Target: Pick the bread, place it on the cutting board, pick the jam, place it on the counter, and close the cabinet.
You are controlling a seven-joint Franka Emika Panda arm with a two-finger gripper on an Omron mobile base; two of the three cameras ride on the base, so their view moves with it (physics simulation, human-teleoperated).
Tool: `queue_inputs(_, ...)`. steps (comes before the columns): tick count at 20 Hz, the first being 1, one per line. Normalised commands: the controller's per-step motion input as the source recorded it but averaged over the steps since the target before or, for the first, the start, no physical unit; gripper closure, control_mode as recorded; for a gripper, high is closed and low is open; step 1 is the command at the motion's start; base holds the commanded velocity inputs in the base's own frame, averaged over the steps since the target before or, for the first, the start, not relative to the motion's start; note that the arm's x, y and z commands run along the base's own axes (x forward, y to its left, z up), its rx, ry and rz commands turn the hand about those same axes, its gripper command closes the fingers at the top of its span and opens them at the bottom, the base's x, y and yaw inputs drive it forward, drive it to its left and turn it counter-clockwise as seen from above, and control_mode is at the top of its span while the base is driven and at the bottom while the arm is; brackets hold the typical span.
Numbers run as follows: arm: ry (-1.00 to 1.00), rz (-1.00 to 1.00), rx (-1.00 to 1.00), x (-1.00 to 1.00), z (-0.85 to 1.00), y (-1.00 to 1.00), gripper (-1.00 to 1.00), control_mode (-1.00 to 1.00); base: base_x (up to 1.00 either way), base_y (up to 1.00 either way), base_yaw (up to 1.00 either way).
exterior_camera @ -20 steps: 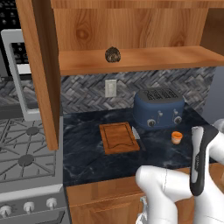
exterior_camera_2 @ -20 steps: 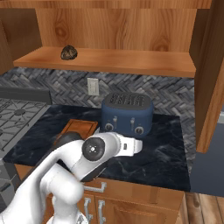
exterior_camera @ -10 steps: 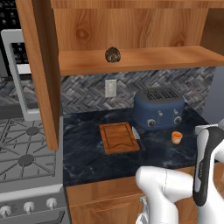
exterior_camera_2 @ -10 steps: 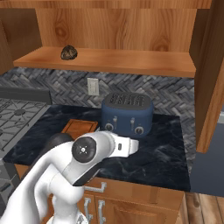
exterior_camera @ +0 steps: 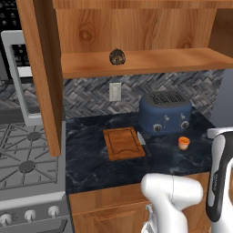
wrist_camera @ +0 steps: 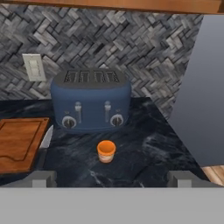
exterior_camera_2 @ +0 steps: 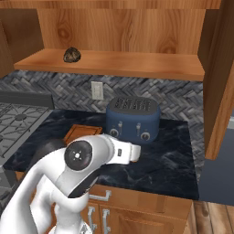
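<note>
Judging the bread first: it's a small rough lump on the cabinet shelf, probably light and a bit squashy, so you'd pinch it across its middle with modest force. The rough crust should resist slipping.

Jam sits on the counter just in front of the blue toaster, right of the cutting board. It's a tiny rigid jar, likely slick, so take it around the body below the rim.

Pincer: tips spread wide, nothing held, aimed at the jam and toaster from low over the counter edge.

Versus a second ago: the forearm has dropped lower and further right in the left base view. Bread, jam and board haven't moved. Cabinet door is open.
</note>
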Motion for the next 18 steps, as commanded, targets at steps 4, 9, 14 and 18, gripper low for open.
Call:
queue_inputs(4, 0.0, 0.0, 0.0, -0.29, 0.24, 0.17, -1.0, -1.0, 0.0, 0.0, 0.0)
queue_inputs(9, 0.0, 0.0, 0.0, -0.34, 0.23, 0.23, -1.0, -1.0, 0.0, 0.0, 0.0)
queue_inputs(14, 0.0, 0.0, 0.0, -0.3, 0.2, 0.29, -1.0, -1.0, 0.0, 0.0, 0.0)
queue_inputs(18, 0.0, 0.0, 0.0, -0.3, 0.2, 0.26, -1.0, -1.0, 0.0, 0.0, 0.0)
